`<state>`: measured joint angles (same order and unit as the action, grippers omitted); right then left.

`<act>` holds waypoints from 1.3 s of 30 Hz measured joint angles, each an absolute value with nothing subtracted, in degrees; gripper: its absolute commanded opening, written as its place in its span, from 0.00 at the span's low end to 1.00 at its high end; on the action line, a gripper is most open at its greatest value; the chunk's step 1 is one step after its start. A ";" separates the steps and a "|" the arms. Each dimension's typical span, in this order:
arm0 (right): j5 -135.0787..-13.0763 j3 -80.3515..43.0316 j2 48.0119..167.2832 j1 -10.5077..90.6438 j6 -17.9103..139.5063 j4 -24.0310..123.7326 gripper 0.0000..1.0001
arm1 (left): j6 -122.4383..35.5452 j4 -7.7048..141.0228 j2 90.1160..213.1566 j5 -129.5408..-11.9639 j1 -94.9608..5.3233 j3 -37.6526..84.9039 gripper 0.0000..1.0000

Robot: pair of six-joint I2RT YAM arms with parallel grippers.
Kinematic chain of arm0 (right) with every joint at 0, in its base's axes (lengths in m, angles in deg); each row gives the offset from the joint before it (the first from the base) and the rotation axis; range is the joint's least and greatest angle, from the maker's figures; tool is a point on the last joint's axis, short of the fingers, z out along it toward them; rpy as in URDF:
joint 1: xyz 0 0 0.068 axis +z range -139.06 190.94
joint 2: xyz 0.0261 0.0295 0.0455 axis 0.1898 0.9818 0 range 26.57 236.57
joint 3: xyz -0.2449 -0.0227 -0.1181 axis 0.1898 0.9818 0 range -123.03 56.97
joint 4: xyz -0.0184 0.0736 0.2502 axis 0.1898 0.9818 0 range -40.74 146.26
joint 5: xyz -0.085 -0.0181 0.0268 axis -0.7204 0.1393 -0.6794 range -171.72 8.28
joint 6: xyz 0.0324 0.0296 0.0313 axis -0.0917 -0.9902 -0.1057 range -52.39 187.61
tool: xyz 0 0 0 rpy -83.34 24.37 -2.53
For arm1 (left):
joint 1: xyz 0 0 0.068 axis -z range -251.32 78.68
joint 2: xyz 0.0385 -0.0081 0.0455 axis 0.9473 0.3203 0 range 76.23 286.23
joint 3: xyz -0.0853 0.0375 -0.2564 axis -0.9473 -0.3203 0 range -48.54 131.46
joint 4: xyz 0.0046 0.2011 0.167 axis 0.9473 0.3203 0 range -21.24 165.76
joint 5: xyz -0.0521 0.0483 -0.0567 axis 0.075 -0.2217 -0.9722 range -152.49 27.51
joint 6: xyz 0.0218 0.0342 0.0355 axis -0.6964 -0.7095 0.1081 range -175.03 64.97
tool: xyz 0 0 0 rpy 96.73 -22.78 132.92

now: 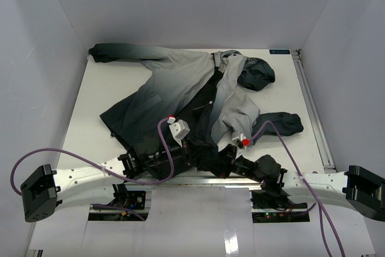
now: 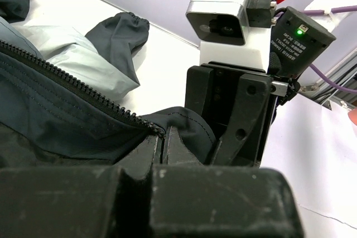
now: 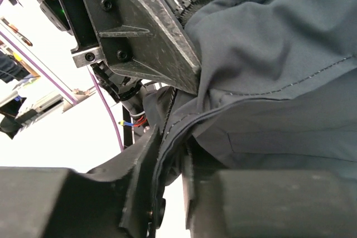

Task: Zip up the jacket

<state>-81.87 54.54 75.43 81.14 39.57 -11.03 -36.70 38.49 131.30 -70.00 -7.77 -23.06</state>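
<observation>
The jacket [image 1: 180, 82] lies open on the white table [image 1: 108, 82], with its hood at the back right and its dark hem toward me. My left gripper [image 1: 187, 148] is at the middle of the hem. In the left wrist view it [image 2: 162, 137] is shut on the dark hem fabric at the bottom end of the zipper teeth [image 2: 72, 85]. My right gripper [image 1: 218, 159] is right beside it. In the right wrist view it [image 3: 170, 157] is closing on the other front edge of the jacket [image 3: 279, 54]. The two grippers nearly touch.
Grey enclosure walls stand on three sides. A metal rail [image 1: 313, 106] runs along the table's right edge. One sleeve [image 1: 283, 123] lies just beyond my right arm. Purple cables [image 1: 72, 157] loop from both wrists.
</observation>
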 measured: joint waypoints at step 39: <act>-81.79 54.56 65.57 81.57 40.24 -8.49 0.08 | -28.59 66.12 117.65 -57.24 -7.99 -23.42 0.30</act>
